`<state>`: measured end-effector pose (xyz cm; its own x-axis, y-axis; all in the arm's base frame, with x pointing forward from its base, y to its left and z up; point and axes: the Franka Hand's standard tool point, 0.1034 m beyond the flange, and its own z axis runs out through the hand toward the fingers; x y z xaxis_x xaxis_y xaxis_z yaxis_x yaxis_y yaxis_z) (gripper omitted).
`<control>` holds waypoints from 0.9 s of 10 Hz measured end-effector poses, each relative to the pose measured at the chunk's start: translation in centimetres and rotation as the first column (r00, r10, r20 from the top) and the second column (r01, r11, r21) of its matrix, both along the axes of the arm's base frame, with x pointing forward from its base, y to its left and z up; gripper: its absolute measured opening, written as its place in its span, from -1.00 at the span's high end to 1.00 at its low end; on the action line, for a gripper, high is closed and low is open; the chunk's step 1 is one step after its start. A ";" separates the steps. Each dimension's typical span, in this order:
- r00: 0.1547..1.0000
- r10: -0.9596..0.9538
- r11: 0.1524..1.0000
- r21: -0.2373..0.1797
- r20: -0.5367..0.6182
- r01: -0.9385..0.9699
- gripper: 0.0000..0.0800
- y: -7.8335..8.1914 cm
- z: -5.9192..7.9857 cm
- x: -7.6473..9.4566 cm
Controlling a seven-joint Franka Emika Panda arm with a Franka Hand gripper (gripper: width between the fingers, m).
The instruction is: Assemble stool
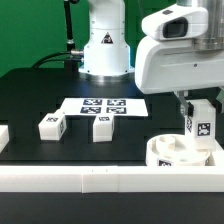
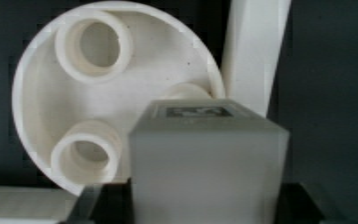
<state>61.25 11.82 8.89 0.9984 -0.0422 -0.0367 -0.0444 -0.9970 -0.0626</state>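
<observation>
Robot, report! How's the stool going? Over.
Tool shut on leg. Leg over seat. Spare legs on table. Nothing in the way.

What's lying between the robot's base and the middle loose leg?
The marker board, flat between that leg and the base; the exterior view shows it.

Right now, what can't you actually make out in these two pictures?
The held leg's lower end: exterior view, the seat's rim hides it; wrist view, the leg's own body blocks it.
The seat's near edge: exterior view, behind the front rail.
The marker board's tags: exterior view, too small to read.
</observation>
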 end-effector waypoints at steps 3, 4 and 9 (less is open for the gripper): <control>0.942 -0.335 0.942 0.019 -0.018 0.336 0.16 0.0 -0.1 -0.1; 0.889 -0.457 0.889 0.026 -0.026 0.458 0.16 0.1 -0.2 0.0; 0.532 -0.842 0.531 0.037 -0.094 0.847 0.16 0.8 -0.3 0.2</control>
